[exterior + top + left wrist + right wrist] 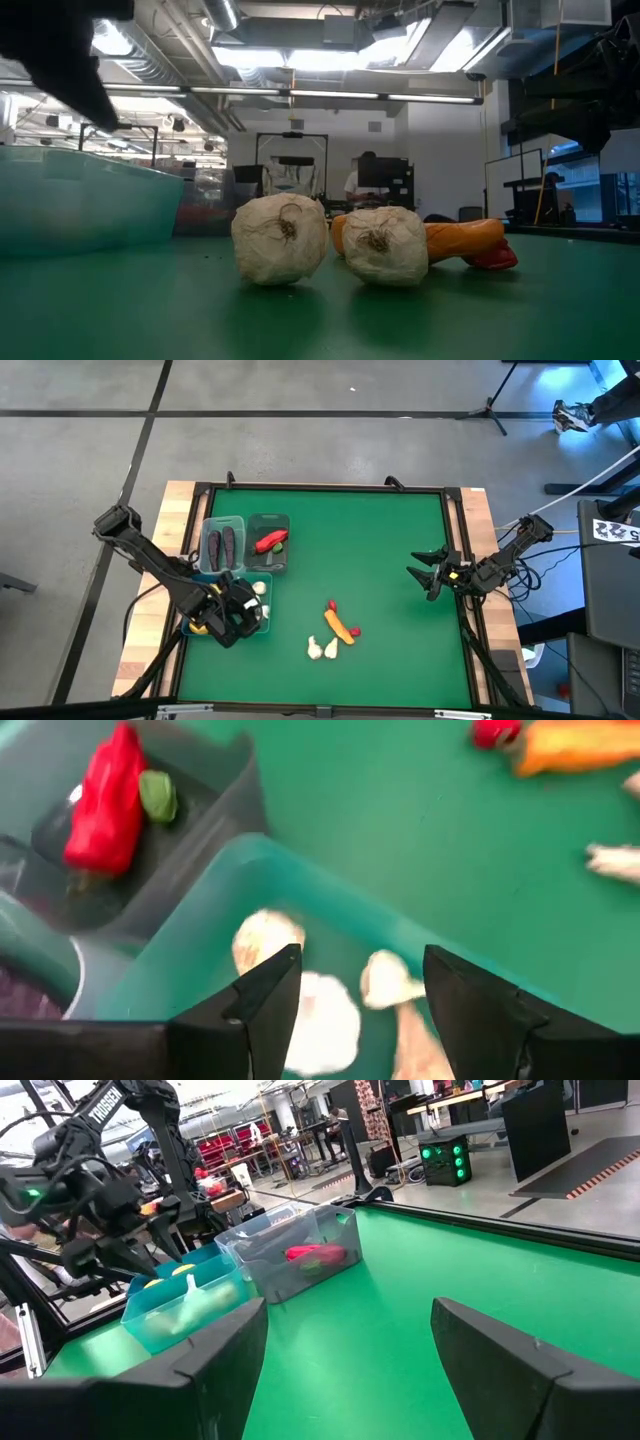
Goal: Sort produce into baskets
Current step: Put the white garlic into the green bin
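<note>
- The left claw (pixel 350 982) hangs just over the teal bin (pixel 330 900), its fingers parted and nothing between them.
- Directly below it lie white garlic bulbs (pixel 325 1020) on the bin floor; they look released, not held.
- Beside the left claw, the next bin over is a grey bin (pixel 270 525) holding a red pepper (pixel 100 805) and a separate small green piece. Beyond that sits another bin with two dark eggplants (pixel 223 543).
- Well away from the left claw, toward the middle of the green surface (pixel 380 540), the loose pieces wait: two garlic bulbs (pixel 322 649), an orange carrot (pixel 340 626) and two small red pieces, one at each end of the carrot.
- In the low view the two loose bulbs sit side by side, nearly touching, with the carrot just behind them.
- The right claw (pixel 424 572) waits over the surface's right side, spread wide and empty, well apart from all produce.
- Judging by looks, the garlic is a light, stiff toy, roundish with a papery, ridged skin; it may roll if nudged.
- A pinch across a bulb's widest part, coming straight down, seems the safest hold.
- The carrot is long and smooth, so gripping across its middle should keep it from tipping.
</note>
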`<action>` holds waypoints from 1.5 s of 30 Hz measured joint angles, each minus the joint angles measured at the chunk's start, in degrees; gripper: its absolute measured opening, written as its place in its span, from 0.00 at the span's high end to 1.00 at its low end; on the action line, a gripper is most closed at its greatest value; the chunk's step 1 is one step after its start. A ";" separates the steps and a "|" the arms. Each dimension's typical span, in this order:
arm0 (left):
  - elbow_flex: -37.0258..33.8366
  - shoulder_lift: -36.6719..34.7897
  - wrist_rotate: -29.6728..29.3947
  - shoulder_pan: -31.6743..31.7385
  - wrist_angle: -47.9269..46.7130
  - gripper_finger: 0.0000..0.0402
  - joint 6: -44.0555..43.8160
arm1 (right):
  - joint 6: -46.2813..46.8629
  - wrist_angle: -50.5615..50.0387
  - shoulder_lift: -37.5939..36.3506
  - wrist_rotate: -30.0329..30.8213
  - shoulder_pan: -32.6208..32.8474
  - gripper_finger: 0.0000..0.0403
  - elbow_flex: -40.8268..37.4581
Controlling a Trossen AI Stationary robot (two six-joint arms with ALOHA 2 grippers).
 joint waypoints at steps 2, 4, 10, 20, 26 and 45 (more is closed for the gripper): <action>0.92 0.00 -2.29 -0.14 2.12 0.49 1.97 | 0.00 0.00 0.00 0.00 0.01 0.30 0.00; 1.09 0.00 -5.00 -0.37 9.24 0.49 7.07 | 0.00 0.00 0.00 0.00 0.00 0.30 0.00; 1.16 0.74 -6.18 -0.24 33.69 0.49 29.89 | 0.00 0.00 0.00 0.00 0.02 0.30 0.00; 1.18 9.82 -7.17 3.74 49.59 0.47 41.45 | 0.00 -0.02 0.00 0.00 0.00 0.30 0.00; 1.18 18.71 1.80 6.64 57.42 0.42 44.24 | 0.00 -0.02 -0.02 0.00 0.00 0.30 0.00; 1.11 28.48 15.09 7.82 72.16 0.41 44.45 | 0.00 -0.02 -0.02 0.00 0.00 0.30 0.00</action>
